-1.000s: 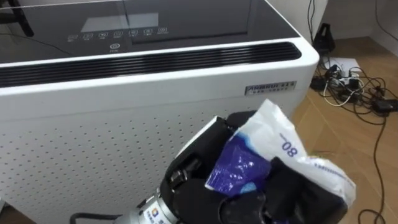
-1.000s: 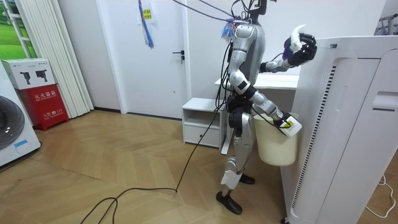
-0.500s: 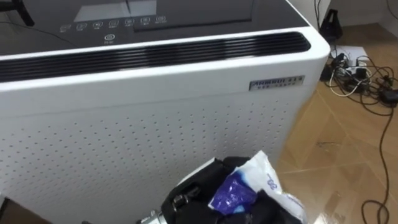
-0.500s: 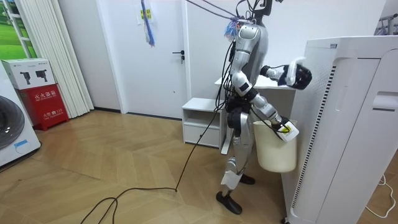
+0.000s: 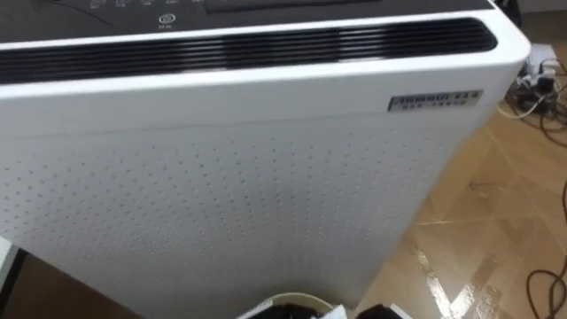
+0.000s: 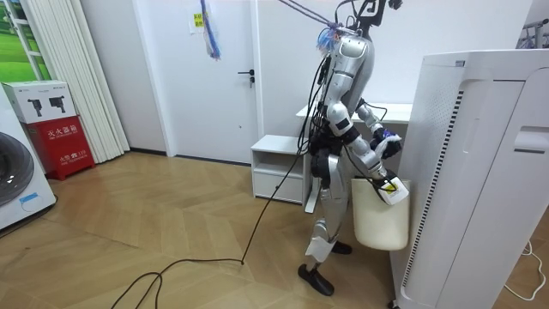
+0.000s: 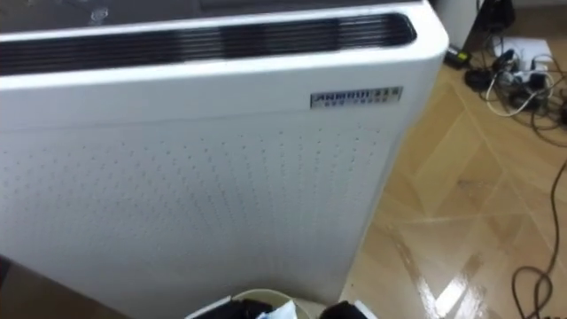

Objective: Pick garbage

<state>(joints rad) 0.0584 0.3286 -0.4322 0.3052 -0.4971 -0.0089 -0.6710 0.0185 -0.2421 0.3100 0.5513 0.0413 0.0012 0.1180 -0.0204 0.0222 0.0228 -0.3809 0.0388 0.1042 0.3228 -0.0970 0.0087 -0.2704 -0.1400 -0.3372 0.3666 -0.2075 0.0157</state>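
Observation:
The garbage is a crumpled white and blue plastic wrapper (image 5: 330,313), peeking in at the bottom edge of the eye views. My left hand (image 6: 388,144) is shut on it, held at waist height just above a cream bin (image 6: 377,219). In the left eye view the dark left hand (image 5: 283,312) sits beside the wrapper, over the bin's pale rim (image 5: 288,297). My right hand (image 6: 390,184) grips the bin's upper rim, and the bin hangs from it in front of my legs.
I stand close against a tall white air purifier (image 5: 230,177) with a perforated front and a dark vent slot on top. Loose cables (image 7: 523,97) lie on the wooden floor to its right. A low white cabinet (image 6: 279,167) and a desk stand behind me.
My left hand has come down with the wrapper from shoulder height to just above the bin, sinking to the bottom edge of the eye views. The bin has sunk a little.

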